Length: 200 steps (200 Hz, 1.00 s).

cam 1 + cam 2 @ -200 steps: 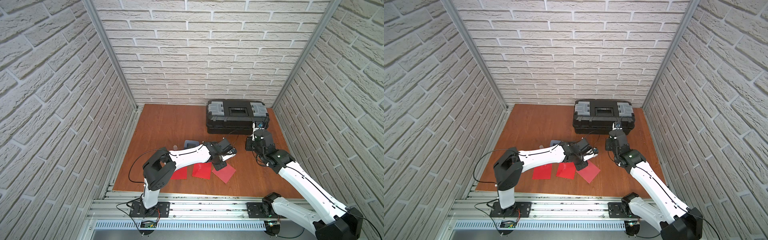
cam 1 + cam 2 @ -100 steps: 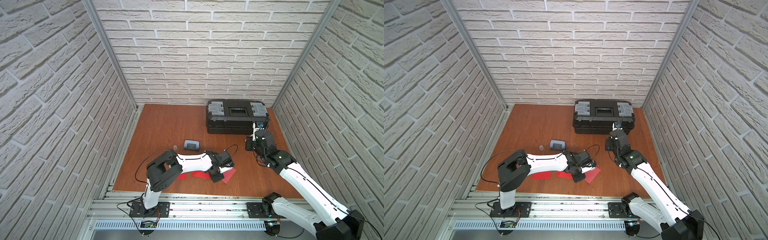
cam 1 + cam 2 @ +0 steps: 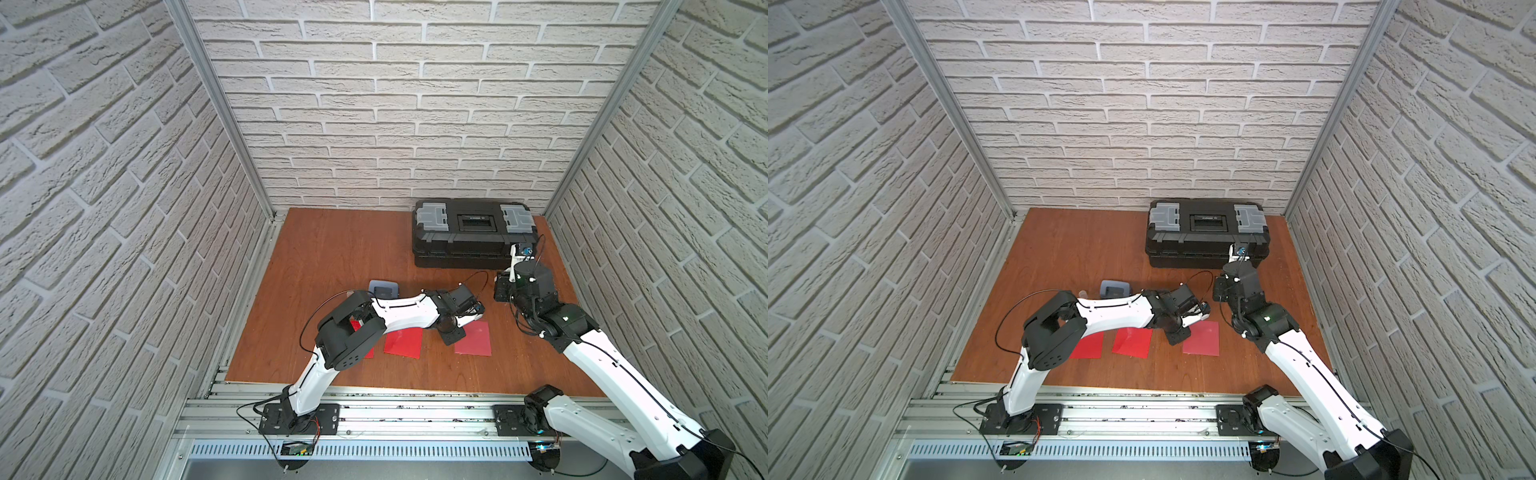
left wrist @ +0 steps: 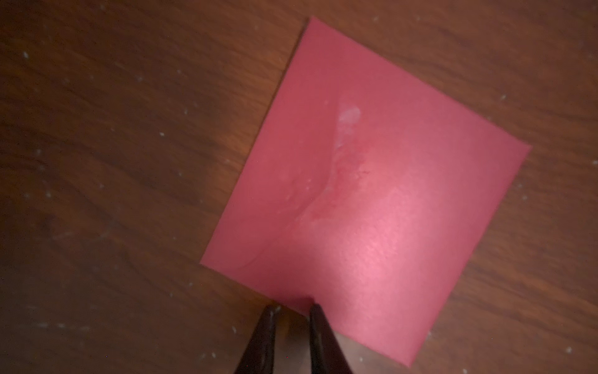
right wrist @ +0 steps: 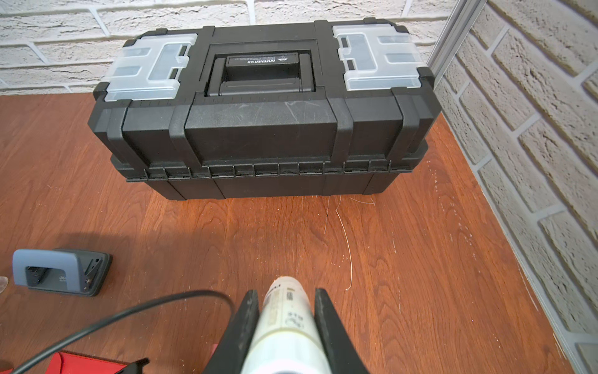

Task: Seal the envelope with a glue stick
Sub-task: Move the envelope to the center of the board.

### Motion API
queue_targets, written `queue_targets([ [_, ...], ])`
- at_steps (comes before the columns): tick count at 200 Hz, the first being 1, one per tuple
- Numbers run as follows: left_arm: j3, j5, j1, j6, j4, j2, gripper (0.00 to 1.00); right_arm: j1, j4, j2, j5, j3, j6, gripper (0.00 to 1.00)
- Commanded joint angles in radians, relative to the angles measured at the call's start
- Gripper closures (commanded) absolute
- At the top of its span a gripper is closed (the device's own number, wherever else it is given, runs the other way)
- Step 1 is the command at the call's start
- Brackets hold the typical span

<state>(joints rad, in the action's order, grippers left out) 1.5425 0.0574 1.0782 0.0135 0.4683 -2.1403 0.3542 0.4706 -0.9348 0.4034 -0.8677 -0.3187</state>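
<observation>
while the right gripper (image 5: 286,293) was clamped on the glue stick (image 5: 284,323), the white tube lay lengthwise between its two black fingers, printed label up, with its tip poking out past them toward the black toolbox (image 5: 265,129). that put the glue stick in the air above the wooden table (image 3: 332,249), near the right edge and just in front of the toolbox. the toolbox sat in the back right corner with its lid down and a clear plastic cover at each end. the left arm reached in low across the front of the table, and the left gripper (image 4: 293,309) pointed down at the edge of a red envelope (image 4: 362,194). its jaws stood a narrow gap apart, gripping nothing that i could make out, with the tips right at the paper's edge. the envelope lay flat on the wood, and a whitish smear (image 4: 348,118) ran along a crease near its middle. in both top views it was the one nearest the right edge in a row of three along the front edge. a second envelope (image 3: 403,343) lay beside it, and a third envelope (image 3: 1087,345) was partly hidden under the left arm's elbow. a grey-blue hole punch (image 3: 384,287) stood further back, near the middle of the table, half behind that arm.
</observation>
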Motion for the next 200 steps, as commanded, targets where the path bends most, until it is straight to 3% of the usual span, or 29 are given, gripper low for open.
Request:
queue_targets([
  [1, -0.006, -0.027, -0.014, -0.025, 0.051, -0.059, 0.79, -0.006, -0.012, 0.016, 0.022, -0.024, 0.012, 0.97],
  [44, -0.180, -0.063, -0.043, 0.061, 0.006, 0.157, 0.76, -0.006, -0.016, 0.009, 0.014, -0.031, 0.013, 0.97],
  [85, -0.347, -0.042, -0.118, 0.208, 0.039, 0.347, 0.64, -0.006, -0.029, -0.018, -0.005, -0.033, -0.002, 0.97],
  [108, -0.440, -0.034, -0.170, 0.298, 0.039, 0.423, 0.62, -0.006, -0.033, -0.030, -0.013, -0.040, -0.006, 0.97],
  [155, -0.553, 0.004, -0.264, 0.420, 0.027, 0.502, 0.61, -0.006, -0.029, -0.038, -0.019, -0.051, -0.005, 0.97],
  [200, -0.602, 0.011, -0.283, 0.489, 0.020, 0.501, 0.60, -0.006, -0.027, -0.037, -0.017, -0.051, -0.004, 0.97],
])
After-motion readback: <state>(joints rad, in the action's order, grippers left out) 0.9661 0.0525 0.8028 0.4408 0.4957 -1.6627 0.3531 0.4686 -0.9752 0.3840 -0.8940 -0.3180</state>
